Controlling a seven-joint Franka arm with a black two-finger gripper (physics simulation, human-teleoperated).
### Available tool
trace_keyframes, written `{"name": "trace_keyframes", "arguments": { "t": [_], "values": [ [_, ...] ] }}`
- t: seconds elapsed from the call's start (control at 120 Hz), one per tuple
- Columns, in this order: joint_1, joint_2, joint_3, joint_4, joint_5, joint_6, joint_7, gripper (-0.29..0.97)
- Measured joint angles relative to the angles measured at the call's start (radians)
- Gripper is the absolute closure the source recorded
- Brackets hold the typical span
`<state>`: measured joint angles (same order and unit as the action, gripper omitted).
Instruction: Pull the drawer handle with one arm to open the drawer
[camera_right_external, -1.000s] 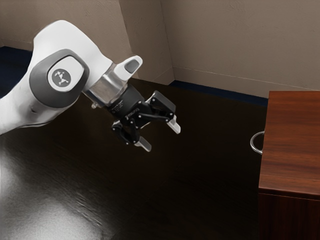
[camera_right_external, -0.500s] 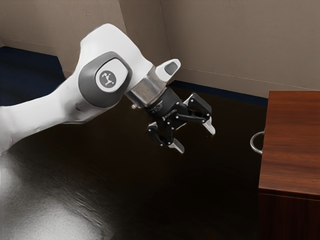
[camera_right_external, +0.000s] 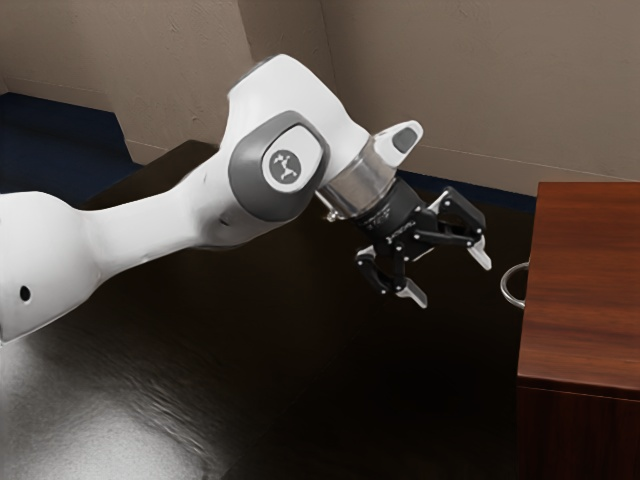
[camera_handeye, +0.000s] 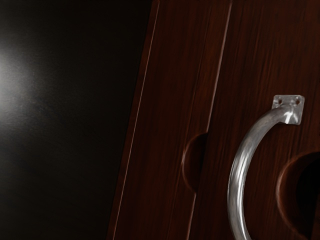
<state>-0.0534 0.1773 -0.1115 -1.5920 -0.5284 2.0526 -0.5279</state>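
In the exterior view the gripper (camera_right_external: 450, 280) hangs over the dark table (camera_right_external: 200, 400), jaws spread wide and gripping nothing, with the drawer handle (camera_right_external: 513, 284) near at its three o'clock on the wooden cabinet (camera_right_external: 585, 290). In the wrist view the drawer handle (camera_handeye: 235, 175) curves off the drawer front (camera_handeye: 170, 125), untouched.

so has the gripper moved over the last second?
Yes. The gripper has travelled toward the exterior view's right, closing on the drawer handle of the fixed wooden cabinet. It is open and not yet touching the handle.

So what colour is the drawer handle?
The handle is shiny silver, clearest in the wrist view.
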Motion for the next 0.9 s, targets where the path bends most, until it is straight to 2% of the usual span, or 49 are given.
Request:
{"name": "trace_keyframes", "arguments": {
  "t": [0.308,0.65,0.9],
  "values": [
    [-0.008,0.016,0.002,-0.013,0.002,0.024,-0.020,0.00],
    [-0.008,0.040,0.012,-0.010,0.038,0.043,-0.040,0.00],
    [-0.030,0.052,0.009,-0.005,0.044,0.126,-0.048,0.00]
  ]
}}
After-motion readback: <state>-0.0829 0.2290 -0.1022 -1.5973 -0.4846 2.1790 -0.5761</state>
